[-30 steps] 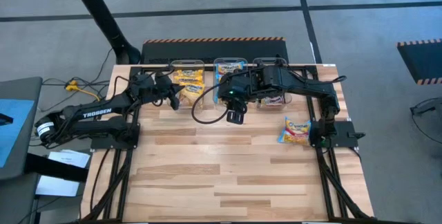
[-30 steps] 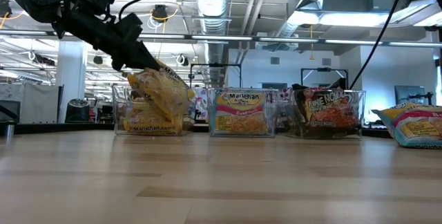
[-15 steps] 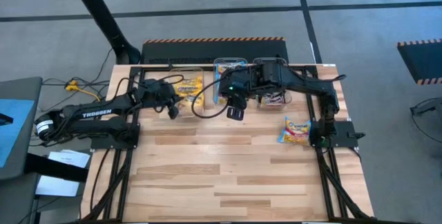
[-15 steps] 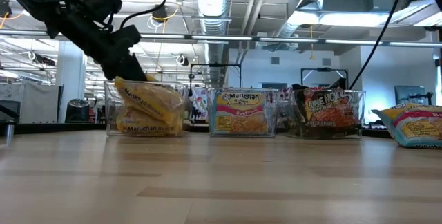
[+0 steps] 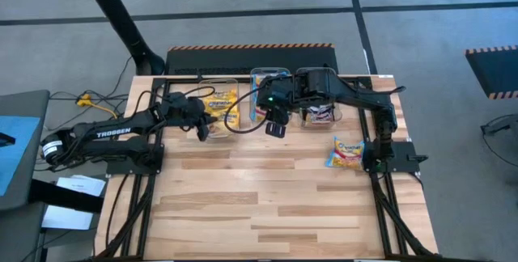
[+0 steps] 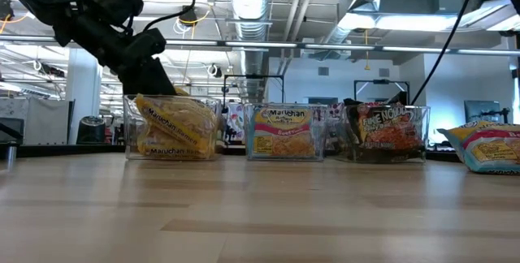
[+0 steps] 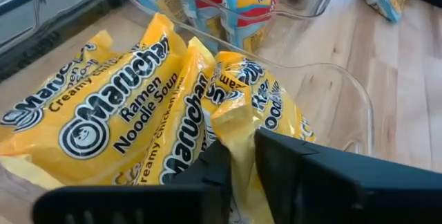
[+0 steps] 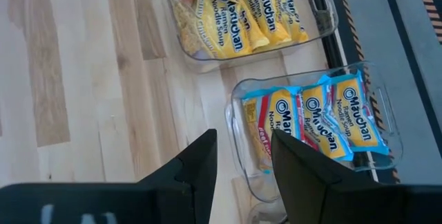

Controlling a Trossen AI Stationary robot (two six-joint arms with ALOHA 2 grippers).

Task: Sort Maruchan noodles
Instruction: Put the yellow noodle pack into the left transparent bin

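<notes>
The left claw (image 7: 238, 158) is lowered into the clear plastic bin of yellow packets (image 5: 235, 119), the left-most of three bins lined up along the far edge of the pale wooden counter (image 5: 267, 197). Its two dark fingers (image 7: 207, 175) are nearly closed, pinching the crimped edge of a yellow plastic Maruchan Creamy Chicken ramen packet (image 7: 238, 124) that leans among the other yellow packets (image 7: 103, 127) stacked in that bin. From counter height, the packet (image 6: 175, 121) lies tilted against the bin's front wall with the left arm (image 6: 106, 28) slanting down to it from above.

The right claw (image 8: 242, 158) hovers just in front of the middle bin (image 5: 257, 74), immediately right of the yellow bin; its fingers (image 8: 200, 162) stand parted with a plain gap between them and hold nothing. Beneath it, that middle clear bin (image 8: 242, 148) holds light blue and pink Maruchan packets (image 8: 331, 117) standing on edge.

Right of the middle bin, the third clear bin (image 6: 424, 133) contains dark maroon-black noodle packets (image 6: 386, 137). One more light blue and pink packet (image 5: 346, 153) lies flat on the counter well to the right of the yellow bin, near the base of the right arm (image 5: 380, 120).
</notes>
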